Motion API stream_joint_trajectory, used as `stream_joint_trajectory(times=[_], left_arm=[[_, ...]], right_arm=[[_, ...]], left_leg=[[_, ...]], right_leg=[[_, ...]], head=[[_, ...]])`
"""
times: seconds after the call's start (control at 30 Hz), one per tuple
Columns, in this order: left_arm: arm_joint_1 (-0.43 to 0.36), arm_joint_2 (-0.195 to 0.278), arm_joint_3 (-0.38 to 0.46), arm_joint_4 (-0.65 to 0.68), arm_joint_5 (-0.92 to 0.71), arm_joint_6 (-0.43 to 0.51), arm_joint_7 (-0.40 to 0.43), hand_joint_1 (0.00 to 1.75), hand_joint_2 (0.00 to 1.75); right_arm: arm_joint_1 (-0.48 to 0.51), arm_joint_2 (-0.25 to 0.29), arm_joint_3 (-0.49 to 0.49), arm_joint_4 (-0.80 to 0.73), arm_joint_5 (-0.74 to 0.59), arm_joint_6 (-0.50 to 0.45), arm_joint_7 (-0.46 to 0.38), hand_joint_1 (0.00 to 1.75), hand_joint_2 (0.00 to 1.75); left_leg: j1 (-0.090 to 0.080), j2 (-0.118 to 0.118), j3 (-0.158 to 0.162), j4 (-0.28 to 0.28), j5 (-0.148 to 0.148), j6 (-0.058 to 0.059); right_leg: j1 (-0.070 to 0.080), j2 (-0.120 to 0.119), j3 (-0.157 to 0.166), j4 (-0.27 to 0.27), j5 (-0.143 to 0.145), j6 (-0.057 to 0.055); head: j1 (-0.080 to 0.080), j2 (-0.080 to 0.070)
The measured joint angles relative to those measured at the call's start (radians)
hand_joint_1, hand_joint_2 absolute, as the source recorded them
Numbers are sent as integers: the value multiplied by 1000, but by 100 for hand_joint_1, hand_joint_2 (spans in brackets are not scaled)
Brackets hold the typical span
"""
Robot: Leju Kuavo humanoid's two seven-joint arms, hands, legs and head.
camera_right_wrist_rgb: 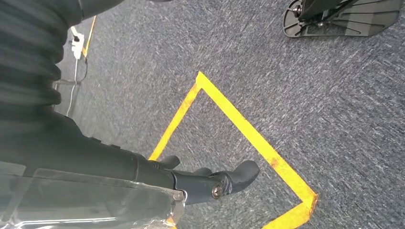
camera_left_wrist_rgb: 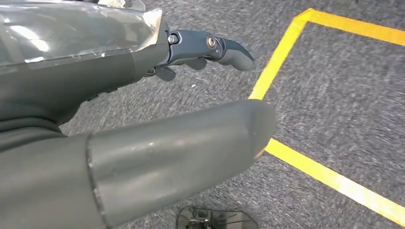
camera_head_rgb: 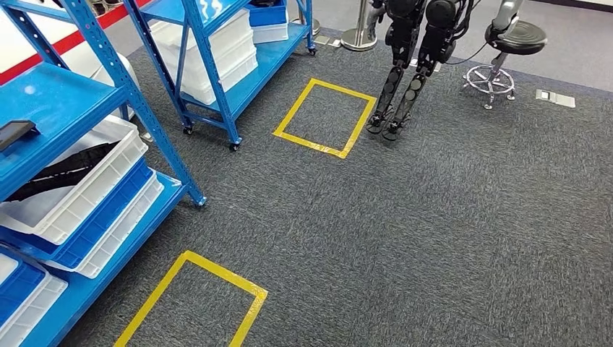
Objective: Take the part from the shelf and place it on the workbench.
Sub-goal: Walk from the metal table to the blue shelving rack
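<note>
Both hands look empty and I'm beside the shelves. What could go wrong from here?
1. The black part lies in a white bin under the shelf board, so reaching in may hit it.
2. Another robot and a stool stand ahead, risking collision.

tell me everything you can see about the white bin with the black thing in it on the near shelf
The white bin looks like a shallow plastic tray with a lipped rim. It sits on the near blue shelf, stacked on a blue bin that rests in another white one. A long black part lies slanted inside it. Neither hand touches it.
</note>
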State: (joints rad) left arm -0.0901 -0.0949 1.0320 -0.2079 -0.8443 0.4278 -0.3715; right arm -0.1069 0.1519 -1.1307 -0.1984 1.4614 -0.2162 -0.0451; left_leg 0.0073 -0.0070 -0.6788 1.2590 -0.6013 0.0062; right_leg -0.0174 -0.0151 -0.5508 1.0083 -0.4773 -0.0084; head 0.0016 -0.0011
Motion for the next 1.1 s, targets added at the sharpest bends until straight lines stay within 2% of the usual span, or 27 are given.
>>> stream_joint_trajectory(times=[0.03,0.07,0.1,0.13,0.2,0.23,0.27,0.33,0.4,0.47,0.5,0.53,0.57,0.6,0.63,0.67,0.7,0.73,0.8,0.87,0.93,1.0,1.03,1.07,1.1], left_arm=[[1,0,1,0,0,-1,0,0,0],[1,0,1,0,0,-2,1,0,0],[2,0,1,0,0,-2,1,0,0],[1,1,1,0,0,-2,2,0,0],[-1,4,2,-1,0,-2,2,0,0],[-3,5,2,-1,0,-2,2,0,0],[-4,7,2,-2,0,-2,2,0,0],[-4,9,4,-2,0,-2,3,0,0],[-5,9,5,-2,-3,-4,3,0,0],[-7,8,5,-2,-4,-6,4,0,0],[-7,7,5,-2,-5,-8,4,0,0],[-7,6,5,-2,-6,-8,4,0,0],[-6,6,5,-2,-8,-9,5,0,0],[-6,5,5,-2,-10,-11,5,0,0],[-5,4,5,-2,-12,-13,5,0,0],[-5,5,5,-2,-14,-15,6,0,0],[-6,6,5,-2,-15,-17,6,0,0],[-6,7,5,-2,-16,-18,6,0,0],[-6,8,5,-2,-18,-18,8,0,0],[-4,8,5,-2,-18,-17,11,0,0],[-4,8,5,-2,-18,-15,13,0,0],[-5,7,5,-2,-18,-14,16,0,0],[-4,7,5,-2,-18,-14,18,0,0],[-3,6,5,-2,-18,-14,19,0,0],[-2,6,5,-2,-18,-14,20,0,0]], right_arm=[[1,0,0,0,0,-2,0,0,175],[1,0,0,0,0,-5,0,0,175],[0,1,0,0,-1,-7,0,0,175],[-1,2,0,0,-1,-9,0,0,175],[-2,7,0,0,-2,-12,1,0,175],[-3,9,0,0,-2,-13,1,0,175],[-3,11,0,0,-3,-13,1,0,175],[-4,15,0,0,-6,-15,1,0,175],[-3,16,0,0,-9,-17,0,0,175],[-2,14,0,0,-10,-18,-1,0,175],[-1,13,0,0,-10,-18,-1,0,175],[1,11,0,0,-12,-18,-1,0,175],[2,10,0,0,-13,-18,-1,0,175],[3,8,0,0,-15,-18,-1,0,175],[3,6,0,0,-18,-18,-1,0,175],[3,6,0,1,-19,-18,-1,0,175],[3,6,0,1,-20,-18,-1,0,175],[2,6,0,2,-20,-18,-1,0,175],[1,7,0,2,-15,-18,0,0,175],[0,9,0,2,-8,-17,2,0,175],[1,10,0,3,-3,-16,2,0,175],[3,9,1,3,1,-16,2,0,175],[4,8,1,3,2,-15,2,0,175],[5,8,1,3,3,-15,2,0,175],[5,8,1,3,4,-15,2,0,175]], left_leg=[[1,2,-21,34,-5,0],[1,4,-21,27,12,3],[0,6,0,-20,44,9],[-4,15,38,-97,83,19],[-14,38,100,-219,129,37],[-19,46,113,-247,135,43],[-22,46,114,-252,132,45],[-23,33,125,-274,142,53],[-17,20,144,-305,159,65],[-13,7,151,-316,167,70],[-14,-1,150,-315,167,69],[-14,-10,150,-313,166,67],[-14,-18,150,-310,164,64],[-12,-27,150,-304,160,59],[-9,-34,148,-295,154,52],[-10,-41,146,-285,147,43],[-10,-47,143,-272,138,35],[-12,-51,139,-263,132,29],[-11,-56,133,-254,126,24],[-6,-45,126,-239,115,17],[-3,-16,87,-157,67,7],[1,1,15,-20,5,1],[2,3,-14,31,-9,1],[3,4,-27,47,-2,3],[3,4,-19,20,24,7]], right_leg=[[2,-5,0,0,-1,-1],[5,-10,0,0,-2,-2],[7,-15,2,0,-3,-3],[8,-19,5,-1,-4,-4],[11,-28,10,-4,-7,-3],[10,-33,12,-5,-8,-1],[10,-38,14,-8,-8,3],[10,-44,20,-12,-9,12],[14,-24,4,32,-33,11],[10,3,-55,151,-85,5],[7,8,-86,211,-106,7],[3,10,-108,248,-115,12],[-1,10,-111,248,-108,22],[-4,11,-93,205,-83,35],[-9,14,-60,132,-51,48],[-11,21,-32,71,-26,55],[-12,29,-9,26,-9,55],[-12,35,1,7,-4,49],[-11,36,1,11,-5,31],[-13,30,1,11,-4,20],[-12,21,1,9,-4,11],[-8,10,0,10,-6,6],[-6,4,-1,10,-7,4],[-3,-1,0,10,-9,3],[-1,-6,1,10,-10,1]], head=[[0,0],[0,0],[0,0],[0,0],[1,0],[1,0],[1,0],[0,0],[1,0],[4,0],[5,0],[6,0],[6,0],[6,0],[6,0],[7,0],[7,0],[6,0],[4,0],[2,0],[-2,0],[-4,0],[-4,0],[-3,0],[-4,0]])
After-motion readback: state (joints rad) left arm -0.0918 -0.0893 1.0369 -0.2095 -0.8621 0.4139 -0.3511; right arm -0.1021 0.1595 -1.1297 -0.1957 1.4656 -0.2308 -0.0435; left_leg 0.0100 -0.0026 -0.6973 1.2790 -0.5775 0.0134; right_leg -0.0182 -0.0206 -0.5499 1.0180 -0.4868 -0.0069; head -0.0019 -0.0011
